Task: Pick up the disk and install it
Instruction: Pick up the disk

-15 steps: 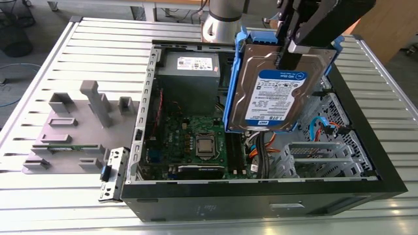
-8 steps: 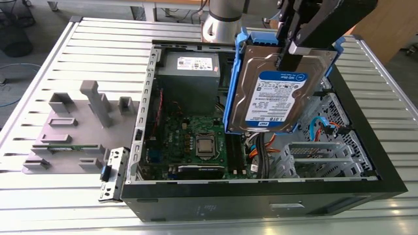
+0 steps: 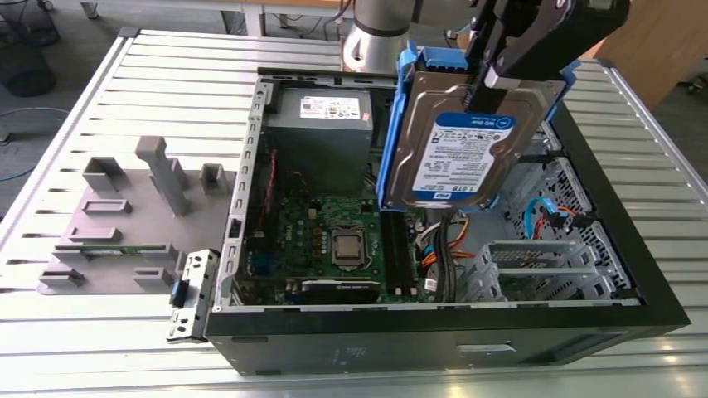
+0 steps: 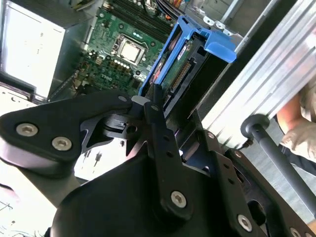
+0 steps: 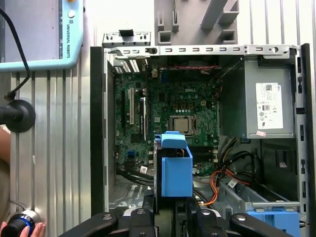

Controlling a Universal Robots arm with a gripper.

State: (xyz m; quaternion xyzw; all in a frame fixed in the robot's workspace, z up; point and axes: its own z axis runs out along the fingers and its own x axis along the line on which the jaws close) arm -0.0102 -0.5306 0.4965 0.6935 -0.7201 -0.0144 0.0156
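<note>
In the exterior view the disk (image 3: 456, 153), a silver hard drive with a white-and-blue label and blue side rails, hangs tilted above the open computer case (image 3: 443, 336), over its right-hand half. My black gripper (image 3: 495, 81) is shut on the disk's upper end. In the second wrist view my gripper (image 4: 154, 101) clamps the disk (image 4: 190, 47) edge-on, its blue rail pointing down toward the motherboard. In the first wrist view the disk's blue rail (image 5: 176, 170) sticks out from my gripper (image 5: 174, 217) above the case interior.
Inside the case lie the green motherboard (image 3: 332, 236), a grey power-supply box (image 3: 317, 124) and a metal drive cage (image 3: 548, 257) with orange and blue cables. A grey fixture (image 3: 116, 220) stands at the exterior view's left. A person's hand (image 5: 19, 228) rests on a knob beside the case.
</note>
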